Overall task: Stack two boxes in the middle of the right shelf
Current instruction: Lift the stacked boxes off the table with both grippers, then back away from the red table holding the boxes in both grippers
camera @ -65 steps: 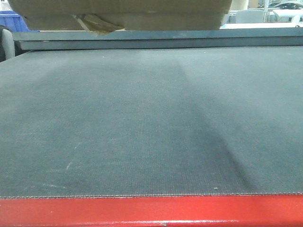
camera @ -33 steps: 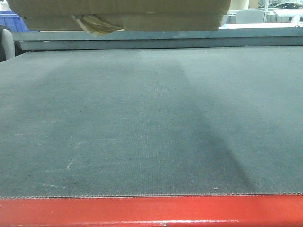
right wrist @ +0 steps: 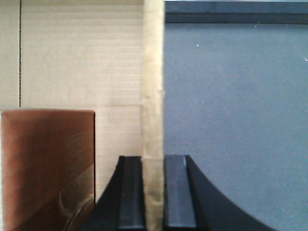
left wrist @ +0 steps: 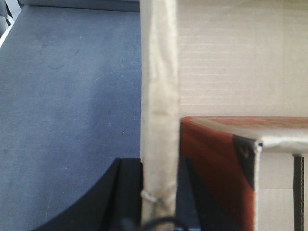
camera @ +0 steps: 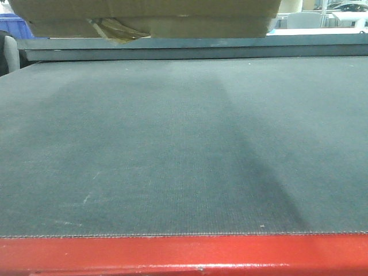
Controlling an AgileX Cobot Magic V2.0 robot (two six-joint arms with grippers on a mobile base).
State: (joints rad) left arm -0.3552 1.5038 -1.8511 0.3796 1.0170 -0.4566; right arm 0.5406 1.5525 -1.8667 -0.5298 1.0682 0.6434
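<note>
A big brown cardboard box (camera: 144, 11) hangs at the top of the front view, over the far left part of the counter (camera: 184, 144). A crumpled bit of yellowish tape (camera: 115, 30) sticks out under it. The counter has a dark grey, woven-looking top and a shiny red front edge (camera: 184, 253). A dark rail (camera: 190, 49) runs along the far edge. A blue plastic bin (camera: 14, 26) peeks out past the far left corner.

The left fingers (left wrist: 127, 187) are black and squeeze one thin, ridged wall of the box. The right fingers (right wrist: 131, 192) squeeze another wall the same way. A smaller red-brown box (left wrist: 211, 168) with shiny tape sits inside the big one.

The big box looks to be in the same spot as a moment ago.
</note>
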